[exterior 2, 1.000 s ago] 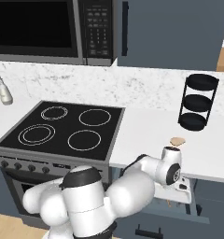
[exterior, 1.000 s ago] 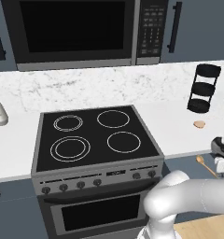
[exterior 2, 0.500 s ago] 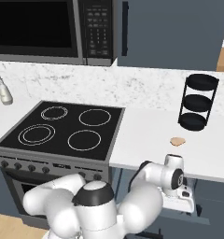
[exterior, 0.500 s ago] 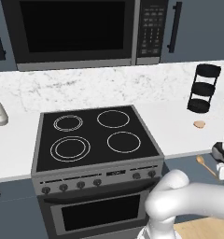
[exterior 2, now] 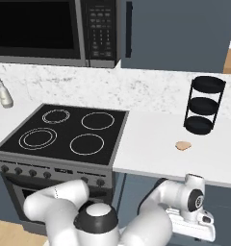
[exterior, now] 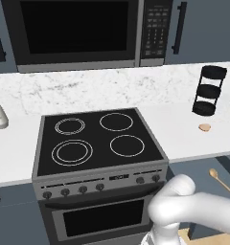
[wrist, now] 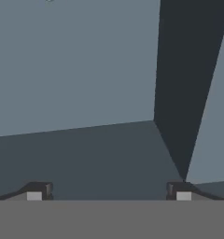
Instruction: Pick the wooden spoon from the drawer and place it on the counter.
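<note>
1. In the left base view, you had the wooden spoon [exterior: 219, 180] lying below the front edge of the counter [exterior: 184, 139], to the right of the stove [exterior: 100, 143] and about level with its control knobs. It sat in what I take to be the open drawer [exterior: 229, 165], which showed as a broad blue-grey area right of the stove. The spoon's bowl pointed toward the stove and its handle ran away to the lower right. A small round tan lump [exterior: 204, 127] rested on the counter, in front of the black tiered rack [exterior: 209, 91].

2. In the right base view, the arm reached down below the counter, right of the stove, with the white hand [exterior 2: 192, 218] low against the blue-grey cabinet front. I could not make out the spoon here.

3. In the hand view, the gripper [wrist: 109, 193] stood with its two tips wide apart and nothing between them (open and empty, as far as I could judge). It faced flat blue-grey panels and a dark corner, seemingly the drawer's inside.

4. My judgement: you were still pulling the drawer open, with the spoon not yet gripped. The next move called for pulling the drawer further open, then bringing the spoon's handle between the tips, closing across the thin handle, then lifting clear of the drawer before swinging up over the counter.
</note>
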Controlling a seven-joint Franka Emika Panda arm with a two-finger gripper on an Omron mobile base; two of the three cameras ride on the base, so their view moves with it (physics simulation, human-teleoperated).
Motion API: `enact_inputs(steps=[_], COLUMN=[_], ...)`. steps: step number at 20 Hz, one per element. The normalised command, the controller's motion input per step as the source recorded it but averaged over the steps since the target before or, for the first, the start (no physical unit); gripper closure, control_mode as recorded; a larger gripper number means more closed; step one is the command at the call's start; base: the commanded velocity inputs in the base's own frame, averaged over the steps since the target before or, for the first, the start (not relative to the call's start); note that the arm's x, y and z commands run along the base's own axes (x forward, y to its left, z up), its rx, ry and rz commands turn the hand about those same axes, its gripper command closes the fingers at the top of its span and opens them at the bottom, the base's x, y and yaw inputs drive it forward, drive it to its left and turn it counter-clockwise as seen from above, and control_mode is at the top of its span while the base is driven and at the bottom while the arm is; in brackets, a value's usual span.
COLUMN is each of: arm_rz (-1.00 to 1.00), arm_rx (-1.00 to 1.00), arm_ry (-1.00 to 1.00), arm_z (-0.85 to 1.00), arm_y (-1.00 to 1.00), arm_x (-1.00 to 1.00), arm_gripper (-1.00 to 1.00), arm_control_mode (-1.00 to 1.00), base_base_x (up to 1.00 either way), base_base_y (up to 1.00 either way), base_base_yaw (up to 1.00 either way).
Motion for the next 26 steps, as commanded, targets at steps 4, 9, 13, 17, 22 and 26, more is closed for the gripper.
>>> enact_inputs(steps=[4,9,13,17,22,26], arm_rz=[0.0,0.0,0.0,-0.02,-0.04,-0.02], arm_rx=[0.0,0.0,0.0,0.0,0.0,0.0], arm_ry=[0.02,0.01,0.0,0.0,0.0,-0.09], arm_z=[-0.01,-0.09,0.0,0.18,0.55,0.57], arm_y=[-0.45,-0.25,0.0,0.0,0.24,0.44], arm_x=[-1.0,-0.84,-0.03,0.07,0.17,0.27], arm_gripper=[-1.0,-1.0,-1.0,-1.0,-1.0,-1.0], arm_control_mode=[-1.0,-1.0,-1.0,-1.0,-1.0,-1.0], base_base_x=[0.0,0.0,0.0,0.0,0.0,0.0], base_base_y=[0.0,0.0,0.0,0.0,0.0,0.0], base_base_yaw=[0.0,0.0,0.0,0.0,0.0,0.0])
